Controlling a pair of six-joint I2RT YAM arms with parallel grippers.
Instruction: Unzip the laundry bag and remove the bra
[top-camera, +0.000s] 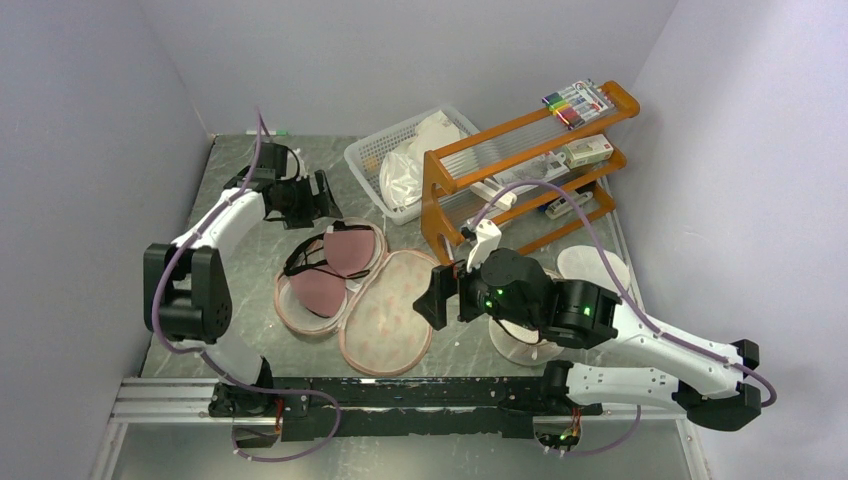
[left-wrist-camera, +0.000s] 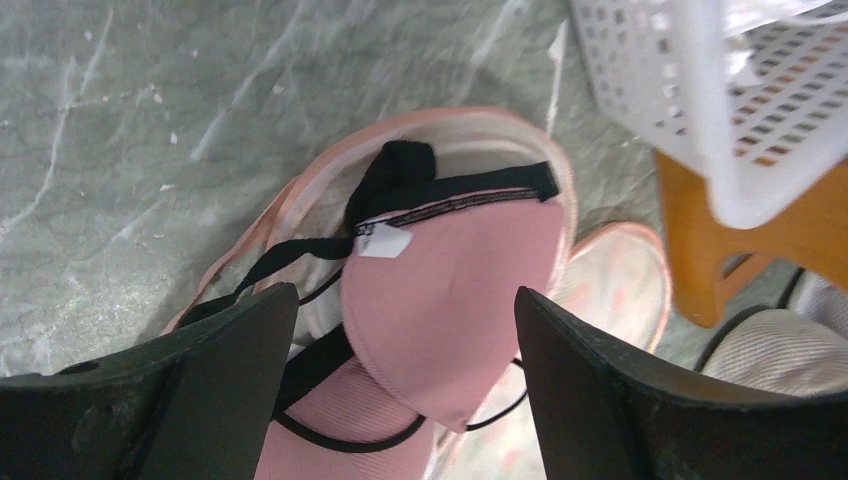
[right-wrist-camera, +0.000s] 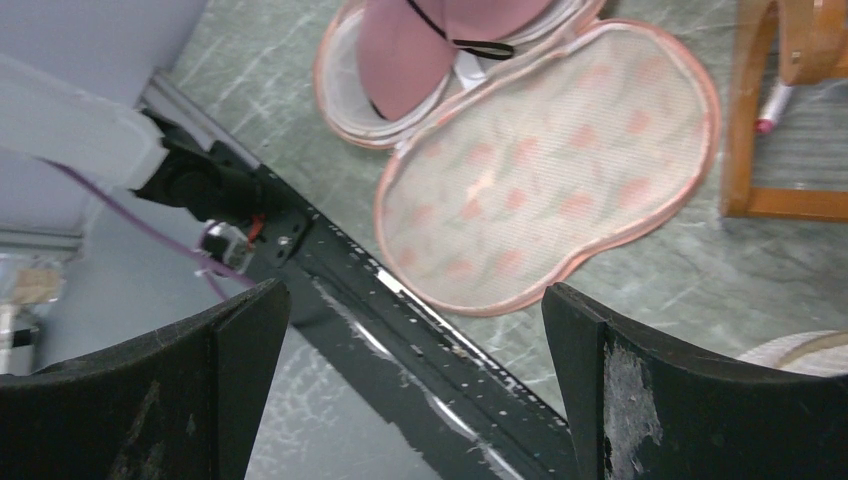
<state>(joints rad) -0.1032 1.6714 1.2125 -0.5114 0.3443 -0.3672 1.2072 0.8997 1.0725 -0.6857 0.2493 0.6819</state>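
The laundry bag (top-camera: 392, 312) lies unzipped and spread flat in two halves, its flower-print flap (right-wrist-camera: 550, 160) toward the right arm. The dusty-pink bra (top-camera: 336, 264) with dark straps rests in the left half, inside the pink rim (left-wrist-camera: 470, 125). My left gripper (top-camera: 325, 197) hovers open over the far end of that half. In its wrist view a bra cup (left-wrist-camera: 450, 270) shows below and between the fingers, apart from both. My right gripper (top-camera: 430, 296) stands open just right of the flap, above the table, holding nothing.
A white plastic basket (top-camera: 400, 165) with bags stands at the back. An orange rack (top-camera: 520, 175) is beside it, close to the flap's far end. A white mesh drum (top-camera: 522, 342) sits under the right arm. The black rail (right-wrist-camera: 400, 300) runs along the near edge.
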